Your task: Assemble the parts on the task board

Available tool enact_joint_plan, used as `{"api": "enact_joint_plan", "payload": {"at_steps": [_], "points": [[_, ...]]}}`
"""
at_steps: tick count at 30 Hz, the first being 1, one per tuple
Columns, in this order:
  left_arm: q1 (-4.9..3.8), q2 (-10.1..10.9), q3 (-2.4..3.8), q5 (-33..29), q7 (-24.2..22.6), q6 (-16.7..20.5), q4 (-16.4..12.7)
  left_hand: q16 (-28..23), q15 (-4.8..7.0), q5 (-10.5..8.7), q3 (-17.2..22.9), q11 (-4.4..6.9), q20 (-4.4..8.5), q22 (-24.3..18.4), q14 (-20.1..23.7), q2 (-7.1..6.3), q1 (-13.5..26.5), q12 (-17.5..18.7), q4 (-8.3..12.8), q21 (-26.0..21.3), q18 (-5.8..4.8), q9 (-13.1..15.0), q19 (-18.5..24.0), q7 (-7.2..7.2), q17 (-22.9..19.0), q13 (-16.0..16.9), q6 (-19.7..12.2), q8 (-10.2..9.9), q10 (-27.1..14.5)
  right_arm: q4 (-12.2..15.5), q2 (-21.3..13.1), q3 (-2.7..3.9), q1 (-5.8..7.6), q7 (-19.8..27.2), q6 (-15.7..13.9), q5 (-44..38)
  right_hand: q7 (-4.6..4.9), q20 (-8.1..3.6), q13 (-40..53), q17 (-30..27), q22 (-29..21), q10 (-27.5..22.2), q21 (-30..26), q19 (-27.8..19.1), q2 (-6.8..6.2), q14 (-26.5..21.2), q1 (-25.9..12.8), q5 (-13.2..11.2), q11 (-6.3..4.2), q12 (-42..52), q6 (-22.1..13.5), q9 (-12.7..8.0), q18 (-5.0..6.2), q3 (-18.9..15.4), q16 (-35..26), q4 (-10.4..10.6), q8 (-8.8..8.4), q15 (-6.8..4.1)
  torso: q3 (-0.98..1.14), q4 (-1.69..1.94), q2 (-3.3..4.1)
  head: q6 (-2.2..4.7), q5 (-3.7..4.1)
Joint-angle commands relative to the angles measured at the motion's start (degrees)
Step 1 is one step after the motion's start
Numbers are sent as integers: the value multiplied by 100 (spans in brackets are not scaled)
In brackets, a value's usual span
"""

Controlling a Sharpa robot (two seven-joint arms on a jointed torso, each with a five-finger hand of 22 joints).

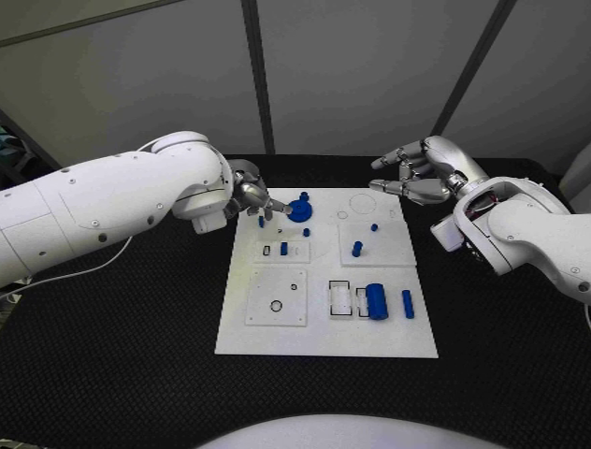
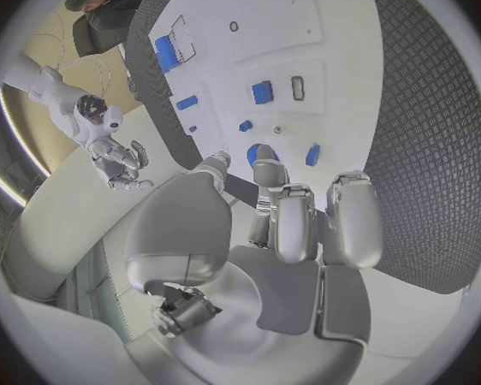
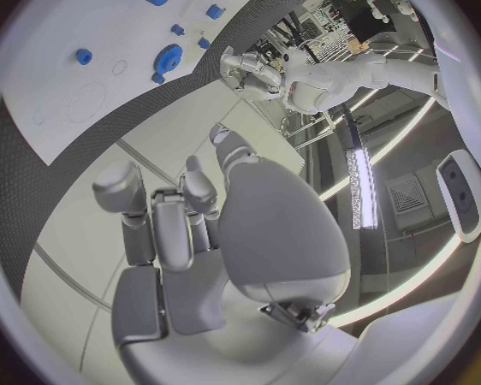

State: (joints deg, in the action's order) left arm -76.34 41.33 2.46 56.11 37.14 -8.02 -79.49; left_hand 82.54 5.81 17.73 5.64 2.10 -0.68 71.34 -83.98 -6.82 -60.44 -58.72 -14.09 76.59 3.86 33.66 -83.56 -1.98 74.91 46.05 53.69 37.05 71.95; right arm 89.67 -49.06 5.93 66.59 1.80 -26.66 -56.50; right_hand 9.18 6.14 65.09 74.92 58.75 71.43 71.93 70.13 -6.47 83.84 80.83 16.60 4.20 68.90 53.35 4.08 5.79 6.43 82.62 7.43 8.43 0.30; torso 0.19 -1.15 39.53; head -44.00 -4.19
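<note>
The white task board [image 1: 325, 329] lies in the middle of the black table. A blue gear [image 1: 301, 210] sits near its far left corner. My left hand [image 1: 252, 196] hovers there with its fingers drawn together, fingertips [image 2: 265, 159] at the gear's [image 2: 252, 154] rim; contact is unclear. Small blue pegs [image 1: 283, 249] [image 1: 356, 249] stand in the middle plates. A blue cylinder [image 1: 377, 301] and a thin blue bar [image 1: 408, 303] lie on the board's right side. My right hand [image 1: 417, 174] is raised beyond the far right corner, fingers loosely bent and holding nothing. The right wrist view shows that hand [image 3: 181, 222] well away from the gear [image 3: 168, 57].
Black matting [image 1: 121, 355] surrounds the board on all sides. A white cable [image 1: 73, 273] trails off the left arm over the mat. Grey wall panels [image 1: 350, 65] close off the far side of the table.
</note>
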Motion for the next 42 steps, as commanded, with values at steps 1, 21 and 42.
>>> {"api": "enact_joint_plan", "payload": {"at_steps": [1,21,42], "points": [[-73,-23,27,-11,79,-526,188,-34,-68,22,-85,-46,-32,-89,-346,47,-149,116,-23,-90,35,-99,56,-50,503,-162,-144,-133,-117,-6,4,4,8,28,41,14,6,7,-5,191,-5,-40,-27,-29,-20,292,-37,-25,6,-36,-36,-6,89,-10,-29,36,18,-36,-3,1,0,6,-1],[-142,-802,-36,340,-219,-888,1897,-32,-172,-107,-489,-167,-136,-8,-345,172,-434,-92,-196,-66,25,-582,26,-190,504,-20,-196,-599,-95,-13,37,4,8,23,92,14,6,7,-77,141,-61,-92,-68,-59,-9,280,-53,-9,5,-95,-46,-7,99,-12,-65,56,21,-36,-3,0,7,-22,22],[29,-1152,-62,360,-570,-1166,2443,-32,-195,-102,-619,-193,-159,7,-344,315,-611,-94,-187,-72,26,-825,29,-218,503,-77,-125,-760,-139,-36,99,4,7,26,149,14,3,2,-457,-157,-372,-350,-297,-230,10,197,-65,8,0,-420,-81,-7,157,-6,-294,111,41,-43,8,-6,4,-62,11]]}}
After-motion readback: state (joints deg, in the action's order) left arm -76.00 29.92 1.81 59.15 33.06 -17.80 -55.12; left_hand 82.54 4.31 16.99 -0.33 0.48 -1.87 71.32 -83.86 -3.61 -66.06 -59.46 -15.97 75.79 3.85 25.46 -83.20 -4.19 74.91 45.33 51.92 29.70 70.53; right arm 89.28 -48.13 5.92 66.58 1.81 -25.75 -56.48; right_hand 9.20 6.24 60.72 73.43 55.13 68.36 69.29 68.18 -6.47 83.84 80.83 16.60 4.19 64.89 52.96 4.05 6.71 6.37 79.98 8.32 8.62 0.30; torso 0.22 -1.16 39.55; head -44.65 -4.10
